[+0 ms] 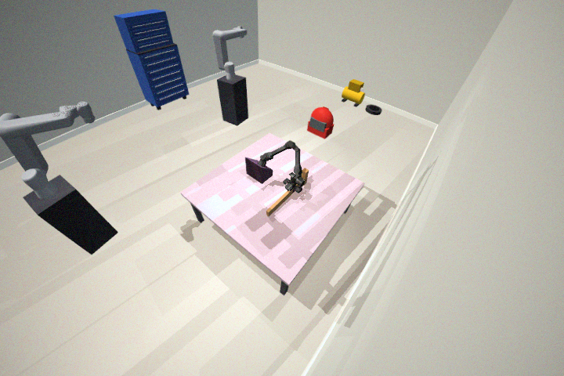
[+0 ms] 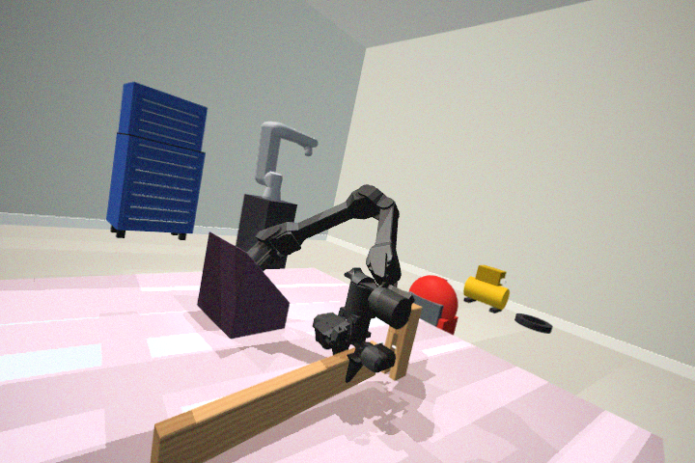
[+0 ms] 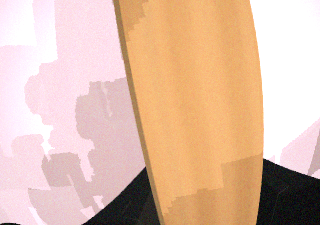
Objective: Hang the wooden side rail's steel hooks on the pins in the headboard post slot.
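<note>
The wooden side rail runs from the middle of the table toward the headboard post, which stands upright with part of its slot showing in the exterior view. My gripper is shut on the rail near its post end, with the fingers across its two sides. The rail's far end appears low at the table, its bottom cut off in the exterior view. The rail's post end is close to the post. The hooks and pins are hidden or too small to see, so I cannot tell whether they touch.
A dark purple angled block stands at my arm's base on the pink table. Off the table are a red helmet, a blue cabinet and grey robot arms on black pedestals.
</note>
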`<state>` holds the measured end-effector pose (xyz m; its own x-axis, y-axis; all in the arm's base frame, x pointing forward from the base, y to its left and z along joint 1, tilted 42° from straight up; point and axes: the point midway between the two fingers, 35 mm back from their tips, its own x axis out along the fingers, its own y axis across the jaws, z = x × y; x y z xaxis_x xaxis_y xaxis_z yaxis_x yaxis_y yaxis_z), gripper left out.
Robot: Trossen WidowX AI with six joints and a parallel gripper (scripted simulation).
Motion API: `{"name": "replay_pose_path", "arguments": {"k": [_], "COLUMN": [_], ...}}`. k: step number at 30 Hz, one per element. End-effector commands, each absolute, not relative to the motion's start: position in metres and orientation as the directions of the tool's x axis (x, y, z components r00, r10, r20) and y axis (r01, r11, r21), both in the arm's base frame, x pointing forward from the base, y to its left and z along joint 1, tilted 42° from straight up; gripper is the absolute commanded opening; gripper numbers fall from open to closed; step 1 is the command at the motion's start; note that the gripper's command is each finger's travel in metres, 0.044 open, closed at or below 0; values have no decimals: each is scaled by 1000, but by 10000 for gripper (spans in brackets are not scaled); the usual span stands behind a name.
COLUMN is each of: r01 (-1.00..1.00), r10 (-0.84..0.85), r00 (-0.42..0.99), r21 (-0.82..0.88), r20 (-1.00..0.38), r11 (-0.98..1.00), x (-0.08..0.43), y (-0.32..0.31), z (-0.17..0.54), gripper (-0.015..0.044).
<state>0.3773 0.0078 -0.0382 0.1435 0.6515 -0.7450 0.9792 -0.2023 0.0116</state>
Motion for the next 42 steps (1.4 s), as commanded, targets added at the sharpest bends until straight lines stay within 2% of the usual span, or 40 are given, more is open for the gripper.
{"name": "replay_pose_path", "arguments": {"k": [1,42], "r01": [978,978], "r10": [648,649], "r00": [157,157], "r21": [24,24], "r20": [-745,-745], "r11": [-209,-209], "x": [379,381], "y": [5,8], "z": [-34,-30], "gripper": [0,0]}}
